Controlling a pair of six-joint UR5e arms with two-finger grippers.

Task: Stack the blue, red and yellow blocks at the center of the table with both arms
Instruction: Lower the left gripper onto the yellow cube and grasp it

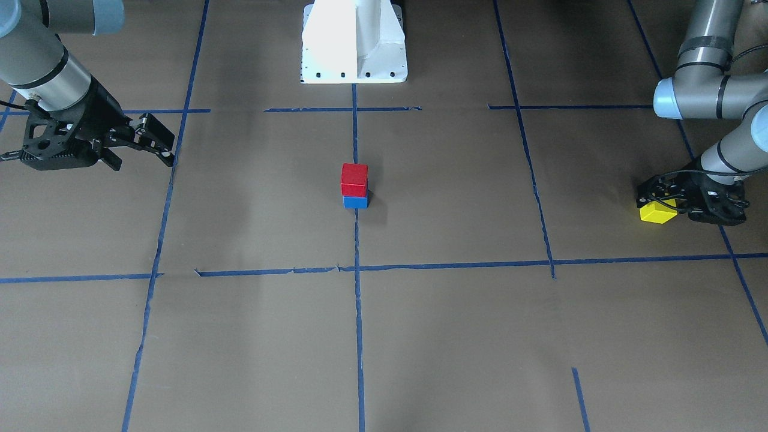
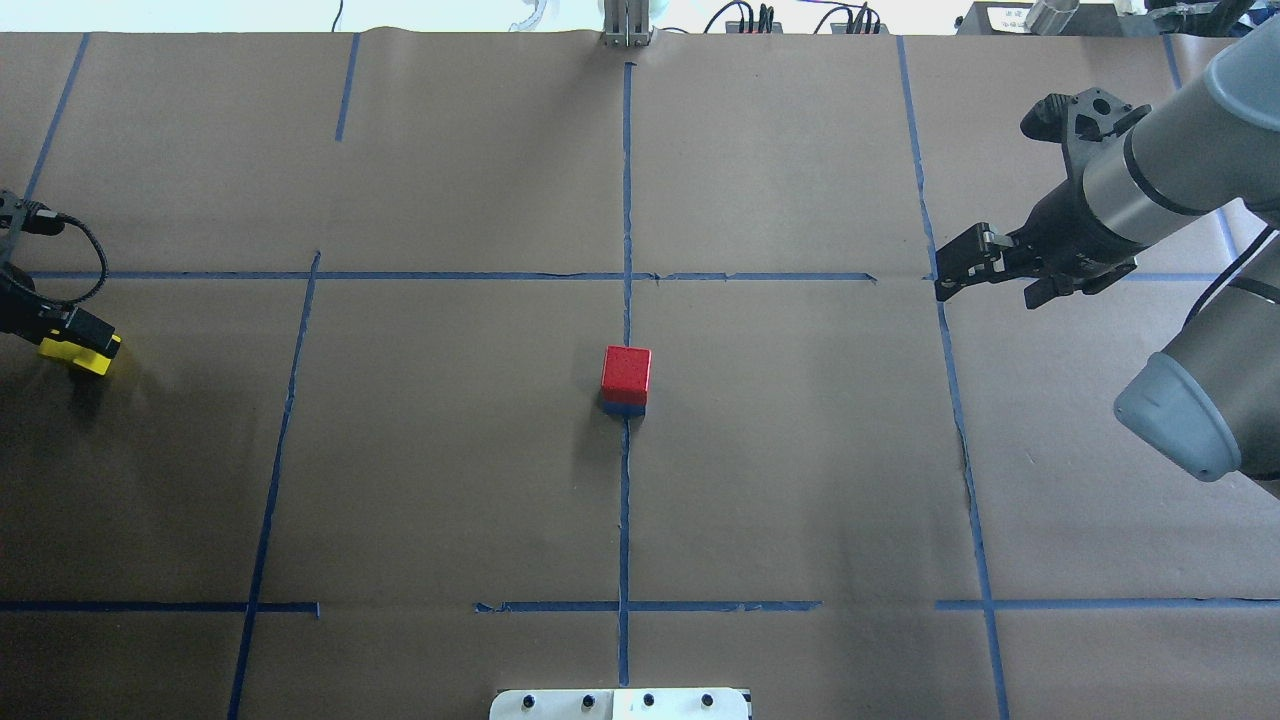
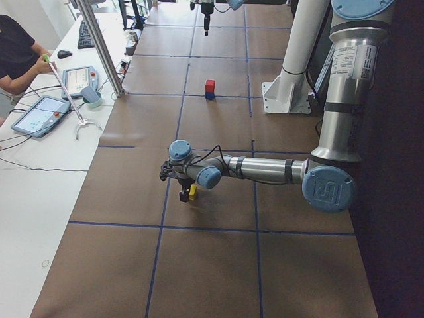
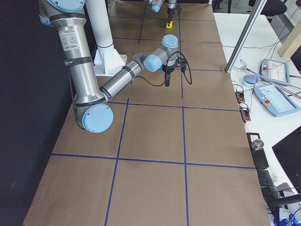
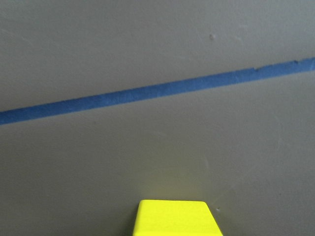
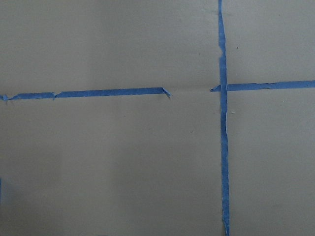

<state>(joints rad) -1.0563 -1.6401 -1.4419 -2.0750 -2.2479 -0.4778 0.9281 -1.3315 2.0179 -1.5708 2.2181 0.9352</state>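
A red block (image 1: 354,179) sits on a blue block (image 1: 356,201) at the table's center, on the middle tape line; the stack also shows in the overhead view (image 2: 626,371). My left gripper (image 1: 671,205) is low at the table's far left and is open around the yellow block (image 1: 658,212), which also shows in the overhead view (image 2: 76,356) and at the bottom of the left wrist view (image 5: 177,219). My right gripper (image 2: 990,285) is open and empty, raised over the right side, well away from the stack.
Blue tape lines (image 2: 625,200) divide the brown paper table cover into squares. The white robot base (image 1: 354,42) stands at the table's near edge. A side bench with tablets (image 3: 40,112), a metal pole (image 3: 103,50) and an operator (image 3: 16,53) lies beyond the far edge.
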